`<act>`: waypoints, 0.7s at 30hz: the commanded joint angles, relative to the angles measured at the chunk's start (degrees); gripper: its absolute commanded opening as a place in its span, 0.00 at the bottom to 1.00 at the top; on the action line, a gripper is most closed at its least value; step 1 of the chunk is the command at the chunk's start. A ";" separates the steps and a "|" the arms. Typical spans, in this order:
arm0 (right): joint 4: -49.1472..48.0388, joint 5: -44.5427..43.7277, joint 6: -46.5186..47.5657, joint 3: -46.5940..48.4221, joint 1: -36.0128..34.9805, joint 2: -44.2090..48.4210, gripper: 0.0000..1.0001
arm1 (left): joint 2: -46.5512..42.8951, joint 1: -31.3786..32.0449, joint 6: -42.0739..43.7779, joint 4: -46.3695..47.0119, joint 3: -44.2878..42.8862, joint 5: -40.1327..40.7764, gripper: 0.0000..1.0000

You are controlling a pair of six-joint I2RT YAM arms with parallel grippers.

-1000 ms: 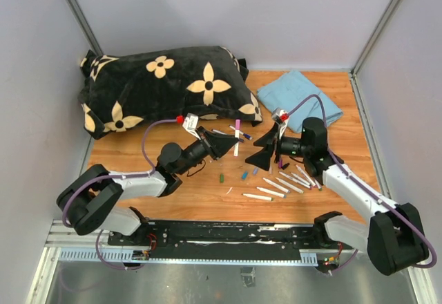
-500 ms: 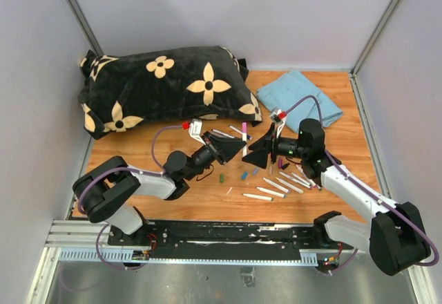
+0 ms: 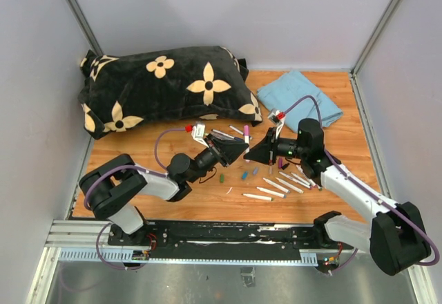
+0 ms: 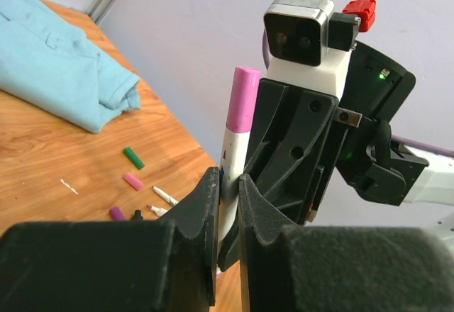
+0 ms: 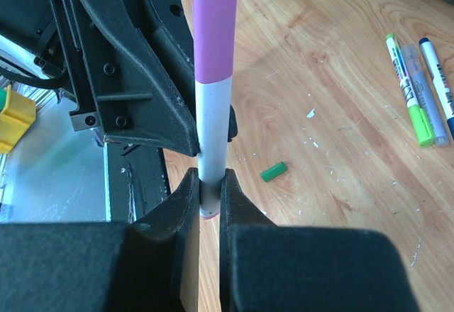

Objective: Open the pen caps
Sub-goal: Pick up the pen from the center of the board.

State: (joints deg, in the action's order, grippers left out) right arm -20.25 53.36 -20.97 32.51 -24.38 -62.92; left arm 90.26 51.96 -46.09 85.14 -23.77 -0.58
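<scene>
Just past the loose green cap (image 3: 222, 177) on the tabletop (image 3: 128, 145), the left gripper (image 4: 228, 184) and the right gripper (image 5: 211, 184) are both pinched narrow on the white barrel of one pen (image 5: 211, 131). They hold it between them, and its pink cap (image 5: 213, 28) stands free beyond both pairs of fingers. The pen looks light, stiff and smooth, so it may twist in a pinch. The cap is probably a snug friction fit, best gripped across its sides near the seam and pulled straight along the barrel.
</scene>
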 commanded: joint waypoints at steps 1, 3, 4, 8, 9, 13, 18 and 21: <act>2.28 3.63 2.27 2.91 -0.62 0.25 0.01 | -2.74 0.95 2.21 1.58 -0.65 -0.37 0.14; 3.96 4.62 3.70 3.73 -0.58 0.91 0.01 | -5.32 0.90 3.75 0.33 0.51 -0.91 0.31; 5.38 5.01 4.95 4.32 -0.45 1.33 0.01 | -7.09 0.86 4.62 -0.62 1.20 -1.18 0.39; 13.05 7.03 11.63 7.17 0.88 2.49 0.01 | -16.01 0.77 9.05 -8.39 4.40 -1.93 0.70; 14.86 8.46 13.73 7.95 1.53 2.43 0.01 | -18.75 0.69 10.43 -10.60 5.15 -1.94 0.76; 24.73 13.39 24.04 11.15 3.63 1.89 0.01 | -29.45 -0.48 14.21 -20.01 7.56 -2.75 0.96; 35.20 15.07 32.75 14.94 4.08 1.46 0.01 | -40.47 -4.66 13.92 -29.49 9.06 -7.02 0.99; 38.05 15.38 35.28 15.75 4.04 1.16 0.01 | -43.15 -6.08 13.28 -32.81 9.04 -8.94 0.99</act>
State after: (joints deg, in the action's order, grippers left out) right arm 9.45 65.84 6.28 46.28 -20.93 -61.60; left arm 49.98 47.48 -33.85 59.77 -15.05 -5.96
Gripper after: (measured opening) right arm 0.079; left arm 0.993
